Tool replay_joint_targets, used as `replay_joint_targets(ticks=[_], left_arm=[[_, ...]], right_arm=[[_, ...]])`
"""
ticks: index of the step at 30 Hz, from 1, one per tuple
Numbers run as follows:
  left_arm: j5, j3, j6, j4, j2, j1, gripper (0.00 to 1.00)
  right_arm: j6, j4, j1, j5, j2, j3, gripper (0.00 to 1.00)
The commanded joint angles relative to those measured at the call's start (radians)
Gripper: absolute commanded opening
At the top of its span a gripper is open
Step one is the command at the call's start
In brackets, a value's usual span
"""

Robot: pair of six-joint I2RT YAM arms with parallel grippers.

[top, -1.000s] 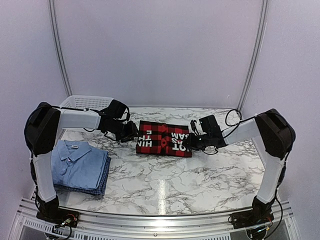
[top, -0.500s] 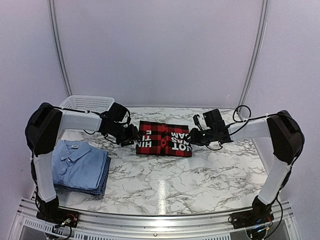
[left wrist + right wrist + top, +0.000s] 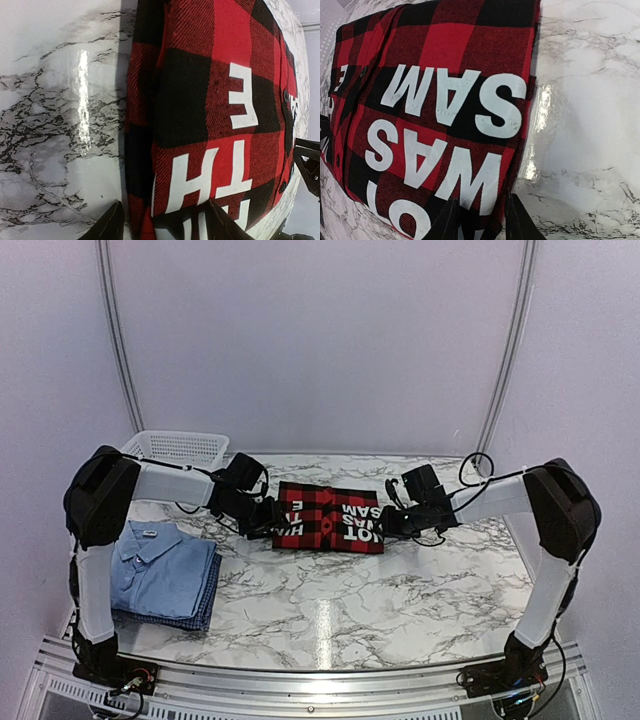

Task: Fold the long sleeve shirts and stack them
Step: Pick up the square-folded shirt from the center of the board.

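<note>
Item one, red-and-black plaid flannel shirt: folded into a compact rectangle, lying flat on the marble-patterned table at mid-depth, between my two grippers; its white block lettering faces up and reads upside down from the overhead camera.

Item two, my left gripper: low at the shirt's left end; in the left wrist view my fingers stand well apart and straddle that end's edge, one beside the cloth over bare marble, the other over the lettering; the fabric between them lies slack and unpinched, so I record this gripper as released.

Item three, my right gripper: low at the shirt's right end; in the right wrist view my fingers stand closer together, with the corner of the shirt filling the gap between them; one finger is over the cloth, the other just beside its edge on the marble; I cannot tell whether they press the cloth or merely bracket it.

Item four, the stack: light blue collared shirt lies folded, collar up, at the near left of the table, on top of the blue checked shirt, whose edge shows beneath along the front and right sides; this stack is well apart from the plaid shirt.

Item five, white mesh basket: at the far left corner, behind my left arm.
</note>
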Motion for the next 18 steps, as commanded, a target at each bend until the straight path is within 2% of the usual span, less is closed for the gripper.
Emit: replay_joint_targets(ticks=[1,8,16,18], left_arm=[[-0.038,0.021,-0.012,-0.064,0.055,-0.021,0.57],[-0.062,0.043,-0.068,-0.063,0.083,-0.034,0.45],[-0.072,0.034,-0.136,0.001,0.066,-0.036,0.21],[-0.084,0.026,-0.121,0.008,0.05,-0.035,0.19]], right_arm=[[-0.02,-0.007,-0.005,0.027,0.008,-0.004,0.27],[-0.027,0.005,-0.005,0.044,0.014,-0.049,0.26],[-0.031,0.018,-0.001,0.041,0.036,-0.057,0.25],[-0.033,0.016,0.0,0.042,0.041,-0.057,0.24]])
